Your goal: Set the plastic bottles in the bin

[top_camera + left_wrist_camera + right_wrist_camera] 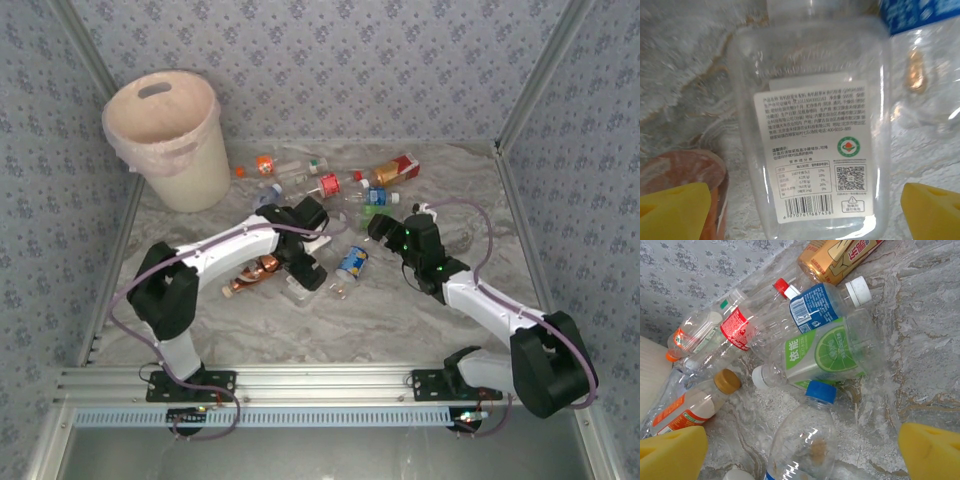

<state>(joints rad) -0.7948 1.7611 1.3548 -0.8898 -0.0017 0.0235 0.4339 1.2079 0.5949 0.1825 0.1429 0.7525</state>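
Left jaws, wide apart, straddle the clear bottle [810, 140] on the surface; it wants a square descent clear of the copper bottle [685, 172] beside it, a gentle pinch, then a carry to the bin [190, 170] at far left; right jaws gape too.

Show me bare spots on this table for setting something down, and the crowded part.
Free: the near strip of table between the left arm and right arm; the far right corner. Crowded: the middle, where bottles lie from the bin to the carton.
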